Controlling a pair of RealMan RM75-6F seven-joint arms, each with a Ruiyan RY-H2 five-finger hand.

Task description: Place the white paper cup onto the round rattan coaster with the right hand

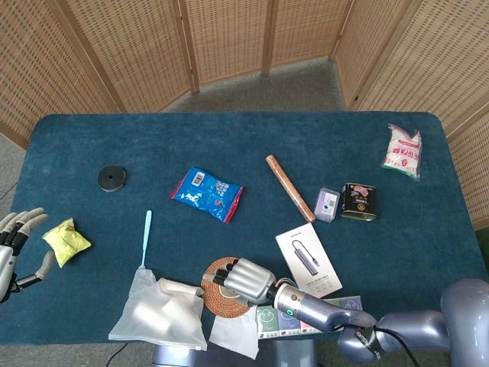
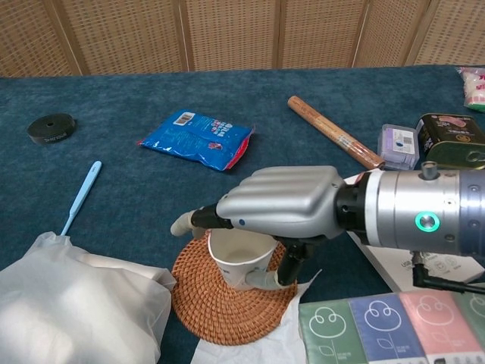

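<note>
Matt paper cup (image 2: pixel 241 259), rough woven rattan coaster (image 2: pixel 227 297), smooth metallic right hand (image 2: pixel 282 203).

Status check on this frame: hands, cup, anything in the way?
Right hand letting go of white paper cup, upright over rattan coaster. Left hand open, idle at table edge. Nothing blocking.

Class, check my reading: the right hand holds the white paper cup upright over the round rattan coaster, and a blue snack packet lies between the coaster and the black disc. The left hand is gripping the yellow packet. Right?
One slip: the left hand grips nothing. The head view shows it beside the yellow packet, fingers apart. The right hand is letting go of the cup, not holding it. The rest stands.
</note>
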